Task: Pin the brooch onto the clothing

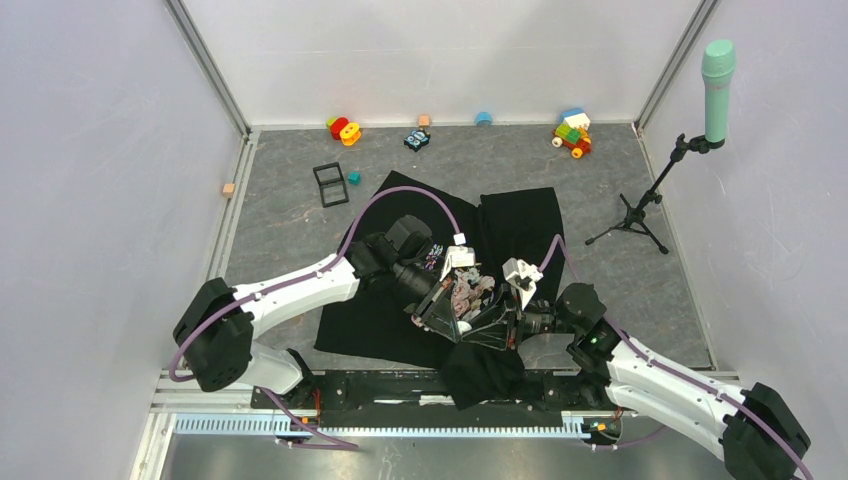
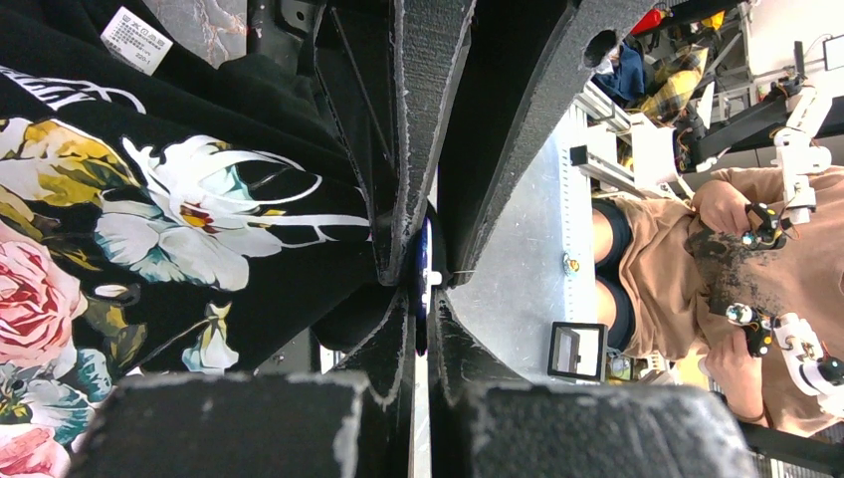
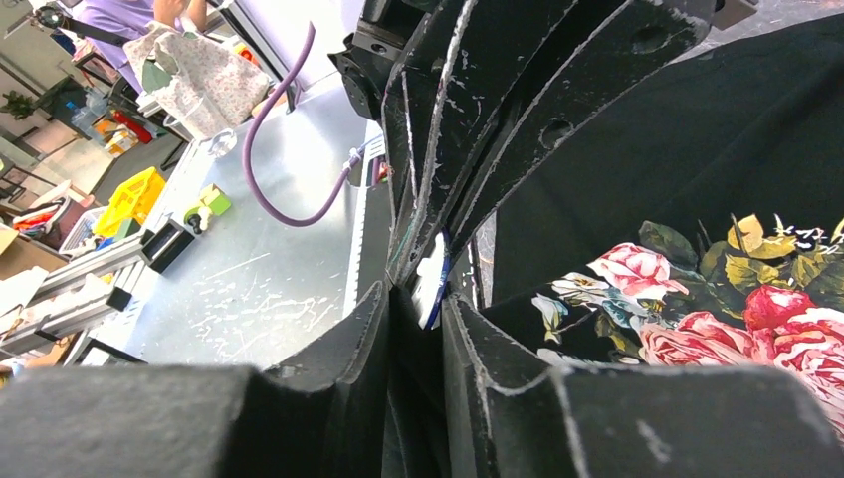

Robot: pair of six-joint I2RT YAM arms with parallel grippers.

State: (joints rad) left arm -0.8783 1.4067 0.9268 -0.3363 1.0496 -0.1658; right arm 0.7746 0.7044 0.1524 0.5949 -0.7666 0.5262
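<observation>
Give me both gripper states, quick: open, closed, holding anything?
Left gripper: closed on the brooch, which sits edge-on between its fingers.
Right gripper: slightly open, closing on the same brooch, from the opposite side.

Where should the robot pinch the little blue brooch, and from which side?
Pinch its two flat faces, coming in along its edge. The brooch is a thin disc, seen edge-on here, so a finger fits on either side. The left gripper seems closed on it that way, and the right gripper is still closing.

Grey table [image 1: 290,230] under black T-shirt [image 1: 520,215], toys [image 1: 572,133], square frame [image 1: 330,184].
</observation>
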